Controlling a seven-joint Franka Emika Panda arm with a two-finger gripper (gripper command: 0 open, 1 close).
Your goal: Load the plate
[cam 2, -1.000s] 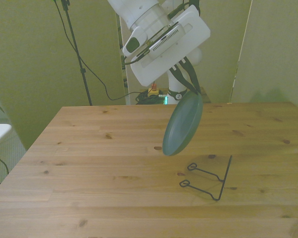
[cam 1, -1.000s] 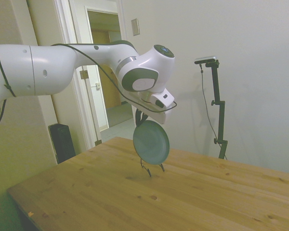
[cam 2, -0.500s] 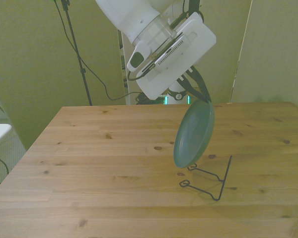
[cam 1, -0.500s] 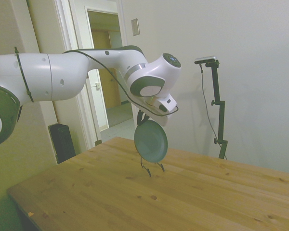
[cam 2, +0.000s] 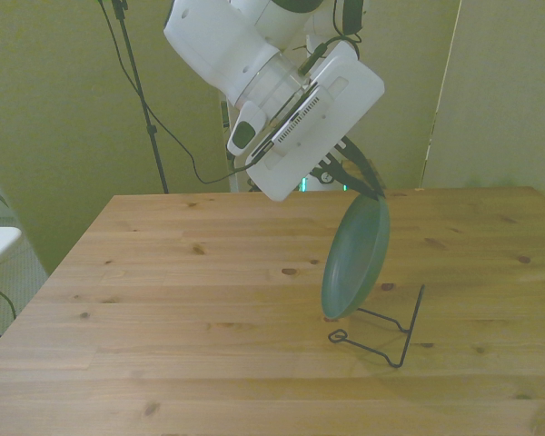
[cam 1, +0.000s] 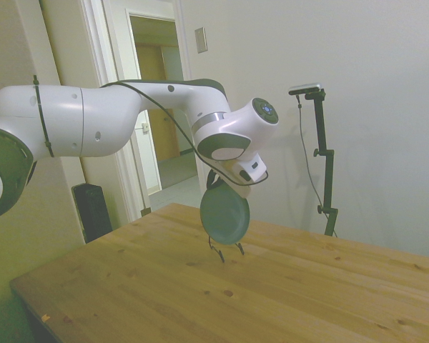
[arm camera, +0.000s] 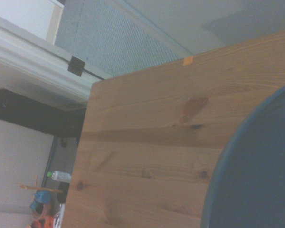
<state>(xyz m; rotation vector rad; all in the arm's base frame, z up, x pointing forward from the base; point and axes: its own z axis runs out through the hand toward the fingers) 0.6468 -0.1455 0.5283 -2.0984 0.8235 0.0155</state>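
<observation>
The round dark green plate (cam 2: 355, 259) (cam 1: 224, 213) hangs on edge, nearly upright, a little above the wooden table (cam 2: 191, 318). My gripper (cam 2: 363, 184) (cam 1: 216, 179) is shut on the plate's top rim. The plate's lower edge is just over the near end of the thin black wire stand (cam 2: 381, 329) (cam 1: 226, 250), apart from it as far as I can tell. In the wrist view the plate (arm camera: 256, 166) fills one corner, blurred, over the table boards.
The table's far edge (cam 1: 293, 232) lies behind the stand in the side view. An open doorway (cam 1: 157, 107) stands beyond the table's left side.
The arm carried the plate toward the front view's right and lower, from beside the wire stand to right over its near end. The grip stayed shut.
</observation>
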